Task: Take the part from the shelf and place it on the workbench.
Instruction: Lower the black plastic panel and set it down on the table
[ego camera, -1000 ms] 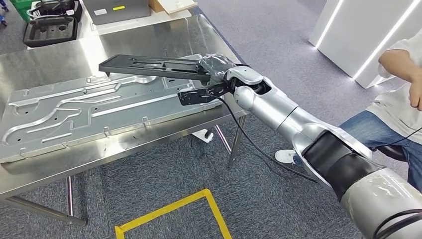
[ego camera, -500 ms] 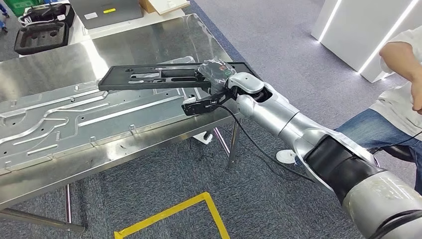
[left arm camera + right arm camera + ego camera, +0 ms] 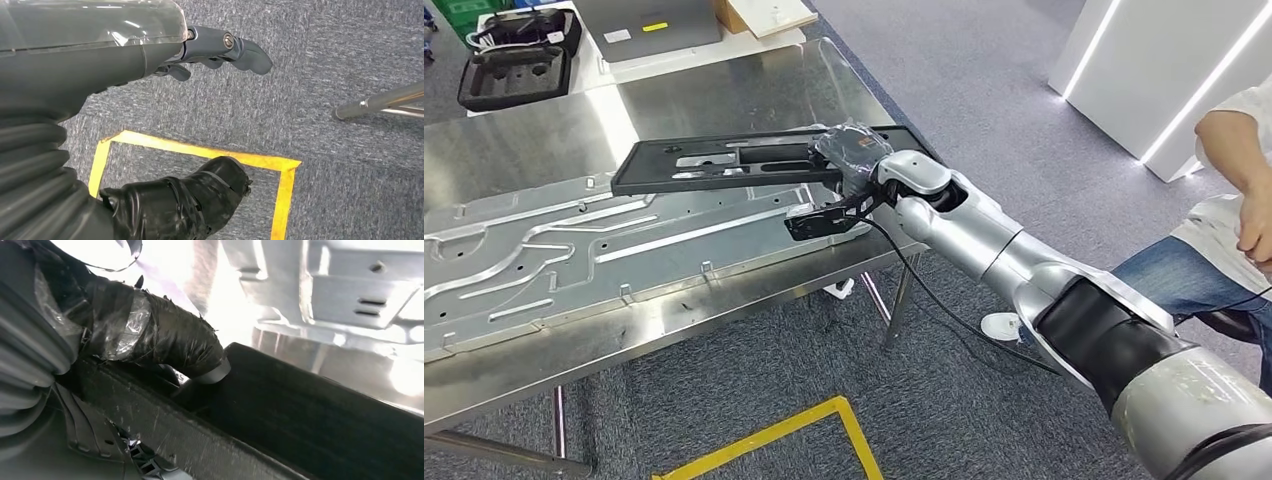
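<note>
A long flat black part [image 3: 724, 164] with slots hangs level just above the steel workbench [image 3: 684, 300], over a large embossed metal panel [image 3: 574, 250]. My right hand [image 3: 849, 150], wrapped in black tape, grips the part's right end. In the right wrist view the taped thumb [image 3: 165, 340] presses on the black part [image 3: 310, 415], with the bright metal panel [image 3: 350, 295] beyond. My left hand [image 3: 210, 50] hangs over grey carpet, fingers apart and holding nothing.
Black foam cases [image 3: 514, 60], a grey box [image 3: 649, 20] and a cardboard piece [image 3: 764, 12] sit at the bench's far end. A seated person [image 3: 1224, 230] is at the right. Yellow floor tape [image 3: 774, 430] marks the carpet before the bench.
The right hand has carried the black part a little lower and leftward over the metal panel. The camera view shifted slightly.
</note>
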`<state>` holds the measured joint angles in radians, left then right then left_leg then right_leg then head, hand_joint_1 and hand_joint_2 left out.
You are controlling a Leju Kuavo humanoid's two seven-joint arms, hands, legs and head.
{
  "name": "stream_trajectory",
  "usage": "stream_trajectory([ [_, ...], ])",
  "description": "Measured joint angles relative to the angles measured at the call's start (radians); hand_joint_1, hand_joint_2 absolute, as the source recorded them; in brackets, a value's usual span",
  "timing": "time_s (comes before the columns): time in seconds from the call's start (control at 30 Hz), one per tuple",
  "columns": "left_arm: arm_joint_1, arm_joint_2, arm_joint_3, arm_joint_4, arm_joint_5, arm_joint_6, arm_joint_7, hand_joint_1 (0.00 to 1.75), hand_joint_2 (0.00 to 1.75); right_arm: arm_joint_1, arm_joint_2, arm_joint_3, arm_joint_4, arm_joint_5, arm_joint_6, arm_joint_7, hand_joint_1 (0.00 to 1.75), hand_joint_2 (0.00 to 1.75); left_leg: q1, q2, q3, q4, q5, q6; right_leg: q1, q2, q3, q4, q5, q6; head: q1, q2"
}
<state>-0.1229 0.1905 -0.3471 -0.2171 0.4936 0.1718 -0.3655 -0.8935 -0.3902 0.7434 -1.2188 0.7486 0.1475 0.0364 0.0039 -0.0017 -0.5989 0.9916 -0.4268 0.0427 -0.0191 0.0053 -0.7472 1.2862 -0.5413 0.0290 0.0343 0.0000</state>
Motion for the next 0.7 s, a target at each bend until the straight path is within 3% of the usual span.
stream_trajectory([
  [0.07,0.001,-0.002,0.0,0.0,-0.002,-0.001,0.0,0.0,1.75,0.005,-0.002,0.0,-0.002,0.02,0.004,-0.005,1.75,1.75,0.008,-0.002,0.004,0.022,-0.021,-0.012,-0.009,-0.002,0.025,-0.096,0.074,0.01,0.0,0.0],
  [0.1,0.0,0.0,0.0,0.0,-0.003,-0.002,0.0,0.0,1.75,0.006,-0.002,0.001,-0.004,0.033,0.006,-0.007,1.75,1.75,0.01,-0.003,0.002,0.035,-0.034,-0.02,-0.011,-0.003,0.046,-0.148,0.1,0.015,0.001,0.0],
  [0.13,-0.001,0.0,0.0,0.0,-0.005,-0.003,0.0,0.0,1.75,0.005,-0.002,0.002,-0.008,0.047,0.008,-0.009,1.75,1.75,0.01,-0.004,-0.002,0.05,-0.045,-0.028,-0.011,-0.001,0.062,-0.186,0.112,0.012,0.001,0.0],
  [0.3,0.0,0.001,0.0,0.0,-0.007,-0.005,-0.001,0.0,1.75,0.026,-0.005,0.011,-0.02,0.117,0.025,-0.013,1.75,1.75,0.007,-0.004,-0.012,0.077,-0.07,-0.048,-0.009,0.005,0.074,-0.199,0.095,-0.026,0.002,0.0],
  [0.37,-0.001,0.001,0.0,0.0,-0.007,-0.005,-0.002,0.0,1.75,0.029,-0.007,0.013,-0.023,0.132,0.029,-0.013,1.75,1.75,0.009,-0.001,-0.054,0.158,-0.105,-0.056,-0.011,0.005,0.084,-0.203,0.091,-0.036,0.001,0.0],
  [0.43,-0.001,0.001,0.0,0.0,-0.007,-0.007,-0.002,0.0,1.75,0.034,-0.009,0.013,-0.023,0.142,0.031,-0.014,1.75,1.75,0.009,-0.001,-0.13,0.288,-0.145,-0.059,-0.008,0.005,0.095,-0.207,0.084,-0.042,0.001,0.0],
  [0.47,0.0,0.0,0.0,0.0,-0.007,-0.008,-0.002,0.0,1.75,0.039,-0.01,0.014,-0.023,0.146,0.032,-0.014,1.75,1.75,0.008,-0.001,-0.164,0.333,-0.147,-0.056,-0.004,0.006,0.101,-0.208,0.08,-0.044,0.001,0.0],
  [0.5,0.0,0.0,0.0,0.0,-0.007,-0.009,-0.002,0.0,1.75,0.047,-0.011,0.014,-0.022,0.15,0.033,-0.015,1.75,1.75,0.006,-0.001,-0.182,0.344,-0.131,-0.051,0.0,0.007,0.109,-0.208,0.074,-0.047,0.001,0.0],
  [0.53,0.001,-0.001,0.0,0.0,-0.007,-0.009,-0.002,0.0,1.75,0.054,-0.013,0.015,-0.021,0.153,0.034,-0.016,1.75,1.75,0.003,-0.001,-0.182,0.319,-0.096,-0.041,0.005,0.008,0.118,-0.209,0.069,-0.049,0.001,0.0],
  [0.57,0.0,-0.001,0.0,0.0,-0.008,-0.01,-0.001,0.0,1.75,0.06,-0.014,0.016,-0.019,0.154,0.034,-0.016,1.75,1.75,-0.004,-0.002,-0.165,0.26,-0.049,-0.027,0.01,0.01,0.129,-0.21,0.063,-0.051,0.001,0.0],
  [0.63,0.0,0.003,0.0,0.0,-0.007,-0.011,0.001,0.0,1.75,0.064,-0.017,0.018,-0.014,0.155,0.034,-0.015,1.75,1.75,-0.019,-0.004,-0.115,0.135,0.023,0.015,0.015,0.012,0.146,-0.218,0.055,-0.052,0.003,0.0],
  [0.7,-0.001,0.009,0.0,0.0,-0.003,-0.009,0.003,0.0,1.75,0.069,-0.021,0.018,-0.008,0.152,0.034,-0.014,1.75,1.75,-0.034,-0.005,-0.085,0.069,0.04,0.045,0.01,0.013,0.153,-0.229,0.054,-0.047,0.005,0.0],
])
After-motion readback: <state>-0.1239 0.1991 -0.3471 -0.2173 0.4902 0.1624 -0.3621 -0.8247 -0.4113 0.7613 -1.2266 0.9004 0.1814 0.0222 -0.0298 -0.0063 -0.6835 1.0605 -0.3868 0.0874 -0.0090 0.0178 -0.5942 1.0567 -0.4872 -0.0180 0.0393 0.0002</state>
